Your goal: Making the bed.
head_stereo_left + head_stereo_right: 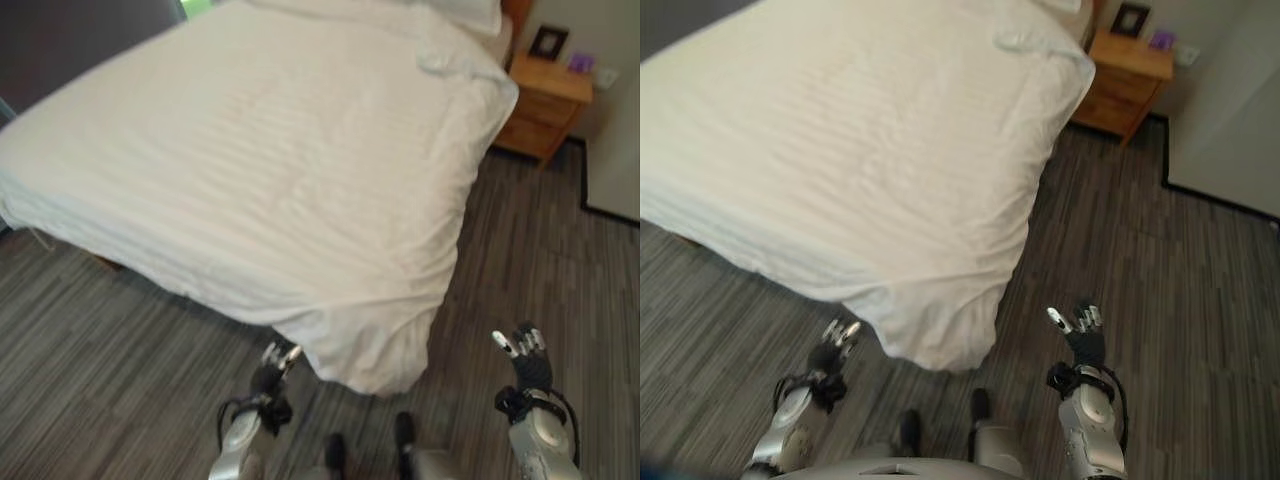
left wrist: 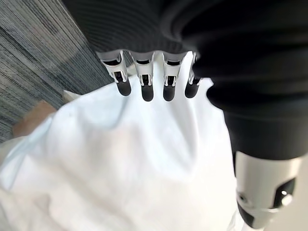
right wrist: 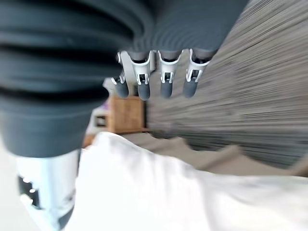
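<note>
I see one bed (image 1: 250, 160) taking up most of the head views, its long axis running from the near corner by my hands up and away to the headboard end at upper right. One white duvet (image 1: 300, 200) covers it, lying fairly smooth, draping over the near corner almost to the striped grey floor (image 1: 100, 370). At the far end I can count one pillow (image 1: 470, 12), partly cut off. Beside that end stands one wooden nightstand (image 1: 545, 105) with one dark picture frame (image 1: 548, 42) on it. My left hand (image 1: 278, 362) hovers just beside the hanging duvet corner, fingers (image 2: 144, 82) straight and relaxed, holding nothing. My right hand (image 1: 525, 355) is raised over the floor, well apart from the bed, fingers spread loosely, also empty.
</note>
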{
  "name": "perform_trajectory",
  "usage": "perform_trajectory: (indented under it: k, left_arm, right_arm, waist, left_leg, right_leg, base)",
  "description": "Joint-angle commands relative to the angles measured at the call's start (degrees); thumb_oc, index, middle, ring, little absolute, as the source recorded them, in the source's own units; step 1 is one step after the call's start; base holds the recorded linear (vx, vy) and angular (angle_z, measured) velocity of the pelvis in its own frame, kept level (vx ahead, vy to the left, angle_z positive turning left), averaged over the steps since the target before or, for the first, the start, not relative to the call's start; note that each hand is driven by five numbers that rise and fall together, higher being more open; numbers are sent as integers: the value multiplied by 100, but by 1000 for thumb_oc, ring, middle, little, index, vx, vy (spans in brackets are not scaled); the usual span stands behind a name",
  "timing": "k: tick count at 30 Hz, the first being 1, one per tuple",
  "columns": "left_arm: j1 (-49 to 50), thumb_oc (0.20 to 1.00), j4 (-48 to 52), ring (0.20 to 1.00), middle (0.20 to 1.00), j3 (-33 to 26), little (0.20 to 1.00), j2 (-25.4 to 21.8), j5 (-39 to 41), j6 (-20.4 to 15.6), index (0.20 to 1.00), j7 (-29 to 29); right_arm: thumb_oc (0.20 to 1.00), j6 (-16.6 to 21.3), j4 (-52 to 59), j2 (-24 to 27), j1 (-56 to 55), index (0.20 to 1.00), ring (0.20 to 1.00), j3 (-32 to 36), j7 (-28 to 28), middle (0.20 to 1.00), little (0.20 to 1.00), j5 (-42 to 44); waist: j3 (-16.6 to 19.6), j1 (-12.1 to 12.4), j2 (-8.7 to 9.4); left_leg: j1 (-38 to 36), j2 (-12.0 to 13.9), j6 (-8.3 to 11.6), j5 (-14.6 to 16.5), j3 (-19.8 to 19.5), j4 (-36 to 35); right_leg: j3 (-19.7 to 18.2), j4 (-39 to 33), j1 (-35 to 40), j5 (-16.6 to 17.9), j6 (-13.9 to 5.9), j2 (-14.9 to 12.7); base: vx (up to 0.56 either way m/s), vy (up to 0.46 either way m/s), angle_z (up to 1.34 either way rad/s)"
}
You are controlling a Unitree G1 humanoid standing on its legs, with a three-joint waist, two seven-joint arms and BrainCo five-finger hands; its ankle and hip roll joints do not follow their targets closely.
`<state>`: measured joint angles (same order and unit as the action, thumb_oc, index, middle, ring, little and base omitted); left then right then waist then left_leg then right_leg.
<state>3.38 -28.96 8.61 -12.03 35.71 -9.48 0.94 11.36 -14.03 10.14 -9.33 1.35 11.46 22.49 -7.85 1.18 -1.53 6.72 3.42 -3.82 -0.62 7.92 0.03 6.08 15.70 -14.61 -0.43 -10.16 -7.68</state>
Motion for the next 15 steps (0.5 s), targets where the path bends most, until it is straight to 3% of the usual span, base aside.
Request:
perform_trajectory:
  k: [1,3,5,6,7,9,10,11,13,15]
  left_arm:
    - [111,1000,180,1000,1000,-427,1000,-201,-47,-312,1000,-35]
    - [227,1000,229,1000,1000,-490,1000,-172,39,-328,1000,-18]
    - [304,1000,283,1000,1000,-495,1000,-162,79,-345,1000,3]
    - [312,1000,301,1000,1000,-544,1000,-126,199,-364,1000,29]
    - [331,1000,233,1000,1000,-549,1000,-93,177,-369,1000,54]
    - [328,1000,78,1000,1000,-614,1000,42,256,-325,1000,57]
    - [292,1000,-16,1000,1000,-613,1000,176,382,-307,1000,64]
    - [268,1000,-25,1000,1000,-596,1000,280,470,-333,1000,62]
    - [336,1000,55,1000,1000,-529,1000,319,347,-300,1000,-54]
    - [414,1000,180,1000,1000,-483,1000,299,335,-245,1000,-182]
  right_arm:
    - [1000,196,522,236,296,1000,1000,-48,-76,1000,1000,-423]
    - [1000,204,593,203,495,1000,1000,-184,-66,1000,1000,-375]
    - [1000,220,639,201,581,1000,1000,-253,-23,1000,1000,-364]
    - [1000,273,757,166,649,1000,1000,-371,-96,1000,1000,-145]
    - [1000,310,762,203,675,1000,1000,-455,-137,1000,1000,-49]
    - [1000,233,850,352,655,1000,1000,-496,-131,1000,1000,-225]
    - [1000,233,914,395,661,1000,1000,-500,-108,1000,1000,-225]
    - [1000,243,902,416,687,1000,1000,-510,-148,1000,1000,-137]
    - [1000,207,809,486,716,1000,1000,-557,-313,1000,1000,-50]
    - [1000,182,725,479,549,1000,1000,-496,-473,1000,1000,224]
  waist:
    - [2,256,234]
    - [142,542,368]
    - [161,659,443]
    - [138,689,458]
    - [103,662,400]
    - [22,570,342]
    - [-48,553,362]
    - [-150,568,410]
    - [-196,616,548]
    - [-94,506,639]
  left_leg:
    - [-36,1,514,-500,-345,-503]
    - [103,155,611,-629,-56,-503]
    - [154,251,669,-685,59,-503]
    - [359,582,960,-1018,114,-503]
    - [412,795,1163,-1225,-6,-503]
    - [278,964,1230,-1356,-102,-500]
    - [290,919,1173,-1302,-201,-277]
    - [363,698,1111,-1064,-685,256]
    - [249,26,998,-469,-1479,852]
    - [113,-303,751,-55,-1235,1147]
  right_leg:
    - [367,-735,1371,371,23,-620]
    - [668,-985,1733,457,-81,-855]
    - [810,-1246,1900,427,-153,-861]
    - [802,-1965,1986,148,-117,-524]
    - [607,-2070,2015,-53,-10,-263]
    - [598,-2070,2148,-97,133,-62]
    - [601,-2070,2185,-113,178,-60]
    - [569,-2070,2154,-68,232,-62]
    - [304,-2070,2009,72,281,-53]
    - [118,-2070,1908,137,335,-15]
  base:
    - [-300,-205,-68]
    - [-228,-210,-91]
    - [-234,-320,-121]
    - [-380,-634,-68]
    - [-329,-648,-56]
    - [-153,-403,-43]
    - [-223,-321,-21]
    - [-264,-309,-11]
    - [-244,-311,-23]
    - [-158,-219,-109]
